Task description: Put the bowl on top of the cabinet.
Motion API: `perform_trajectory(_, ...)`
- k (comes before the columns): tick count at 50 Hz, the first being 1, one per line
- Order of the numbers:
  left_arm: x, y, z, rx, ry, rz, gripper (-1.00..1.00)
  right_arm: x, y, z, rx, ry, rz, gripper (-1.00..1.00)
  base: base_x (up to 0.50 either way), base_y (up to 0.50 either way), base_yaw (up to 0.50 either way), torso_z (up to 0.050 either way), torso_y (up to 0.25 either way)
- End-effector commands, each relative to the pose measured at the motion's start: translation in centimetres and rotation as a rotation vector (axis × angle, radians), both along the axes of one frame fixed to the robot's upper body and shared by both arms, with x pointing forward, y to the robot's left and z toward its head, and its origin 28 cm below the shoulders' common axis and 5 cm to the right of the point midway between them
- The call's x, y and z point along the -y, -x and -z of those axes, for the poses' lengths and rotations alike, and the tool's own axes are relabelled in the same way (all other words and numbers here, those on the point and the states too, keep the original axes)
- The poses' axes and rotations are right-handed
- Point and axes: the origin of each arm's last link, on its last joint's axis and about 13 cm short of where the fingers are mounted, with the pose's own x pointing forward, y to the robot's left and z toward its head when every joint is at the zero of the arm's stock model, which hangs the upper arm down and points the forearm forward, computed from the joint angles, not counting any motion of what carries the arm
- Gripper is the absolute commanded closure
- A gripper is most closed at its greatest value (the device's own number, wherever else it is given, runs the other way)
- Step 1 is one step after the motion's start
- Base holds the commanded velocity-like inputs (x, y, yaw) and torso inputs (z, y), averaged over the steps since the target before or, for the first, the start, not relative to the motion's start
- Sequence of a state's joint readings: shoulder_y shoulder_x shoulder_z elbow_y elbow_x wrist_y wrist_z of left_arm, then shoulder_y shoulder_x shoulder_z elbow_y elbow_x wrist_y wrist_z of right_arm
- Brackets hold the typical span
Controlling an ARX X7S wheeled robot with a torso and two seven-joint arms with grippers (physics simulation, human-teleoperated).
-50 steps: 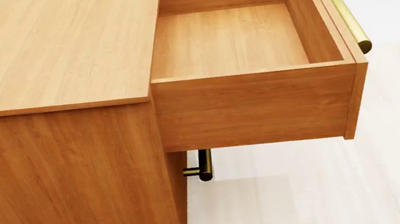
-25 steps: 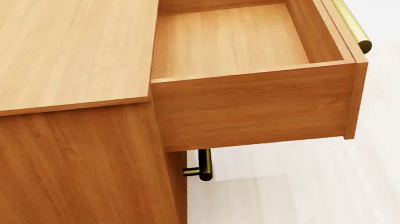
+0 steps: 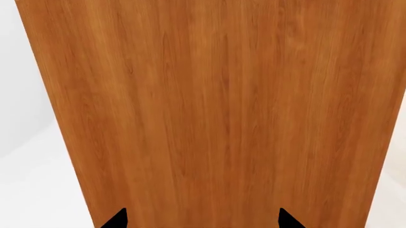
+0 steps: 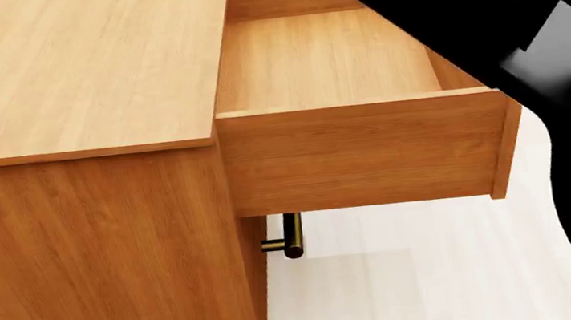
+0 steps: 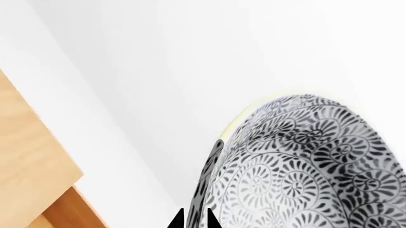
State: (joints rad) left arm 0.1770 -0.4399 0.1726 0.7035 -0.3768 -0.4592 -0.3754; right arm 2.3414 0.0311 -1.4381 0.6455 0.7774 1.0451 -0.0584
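- Right gripper [image 5: 192, 219]: only two dark fingertip points show at the edge of the right wrist view, set close together on either side of the bowl's thin rim. The jaws stand clenched on that rim, grasping the bowl.
- Bowl [image 5: 304, 166]: round, white, covered in a dense dark blue-grey leaf pattern. It fills one corner of the right wrist view, seen mostly from its outer wall, against a pale plain background. It is held clear of the cabinet; a corner of the cabinet's wood [image 5: 32, 156] shows well apart from it in the same view.
- Right arm [image 4: 530, 35]: a large black and grey mass in the head view, over the far right corner of the open drawer and covering the drawer's front on that side.
- Left gripper [image 3: 201, 219]: two black fingertip points show in the left wrist view, spread well apart, jaws released, nothing between them. They face a flat side panel of the cabinet [image 3: 216, 109] at close range.
- Cabinet [image 4: 71, 71]: orange-brown wood grain, flat top bare in the head view.
- Top drawer [image 4: 328, 58]: pulled out from the cabinet, its wooden floor bare where visible.
- Lower handle [image 4: 290, 236]: a brass bar below the open drawer, on the cabinet's front.
- Floor [image 4: 428, 281]: pale, beside the cabinet.
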Motion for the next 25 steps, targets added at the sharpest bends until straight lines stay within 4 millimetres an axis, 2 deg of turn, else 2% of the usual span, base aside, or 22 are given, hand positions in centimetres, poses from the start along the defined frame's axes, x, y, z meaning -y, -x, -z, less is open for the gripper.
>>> perform_trajectory(1, 0.3, -0.2, 0.6, -0.014, 0.006, 0.017, -1.00, -1.1, -0.5, 0.3, 0.020, 0.038, -0.041, 1.00, 0.00, 0.00, 0.00, 0.000, 0.000)
perform_trajectory(12, 0.3, -0.3, 0.8, -0.014, -0.003, 0.021, -1.00, -2.1, -1.3, 1.9, -0.055, -0.038, -0.159, 1.00, 0.00, 0.00, 0.00, 0.000, 0.001)
perform_trajectory(19, 0.4, -0.4, 1.0, 0.010, -0.045, 0.001, -1.00, -2.9, -1.6, 3.1, -0.183, -0.148, -0.281, 1.00, 0.00, 0.00, 0.00, 0.000, 0.000)
perform_trajectory(25, 0.4, -0.4, 1.0, 0.005, -0.039, 0.006, -1.00, -3.4, -1.9, 4.6, -0.239, -0.129, -0.301, 1.00, 0.00, 0.00, 0.00, 0.000, 0.000)
